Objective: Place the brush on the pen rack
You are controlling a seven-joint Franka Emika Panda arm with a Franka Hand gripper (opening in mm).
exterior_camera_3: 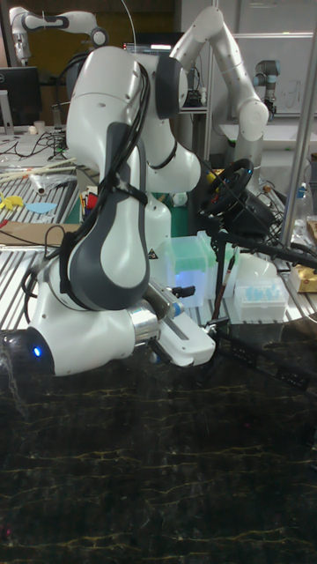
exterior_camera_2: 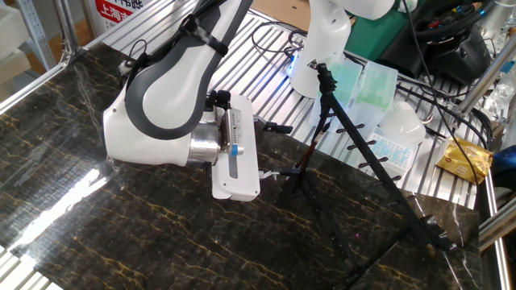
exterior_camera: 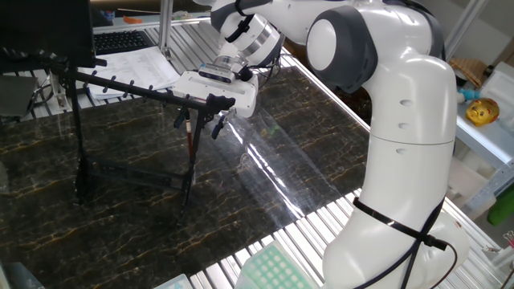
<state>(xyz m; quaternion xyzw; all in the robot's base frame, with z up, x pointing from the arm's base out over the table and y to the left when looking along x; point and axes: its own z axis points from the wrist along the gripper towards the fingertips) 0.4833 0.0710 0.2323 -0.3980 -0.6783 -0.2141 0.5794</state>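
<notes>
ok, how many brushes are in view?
1. The brush appears to hang upright under the rack's top bar, between the fingers of the open gripper. No others show.

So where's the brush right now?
In one fixed view, the brush hangs from the pen rack top bar's right end, beside a leg, between the open gripper fingers.

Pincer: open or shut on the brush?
Open. The pincer has its fingers spread either side of the brush, which hangs from the pen rack.
</notes>
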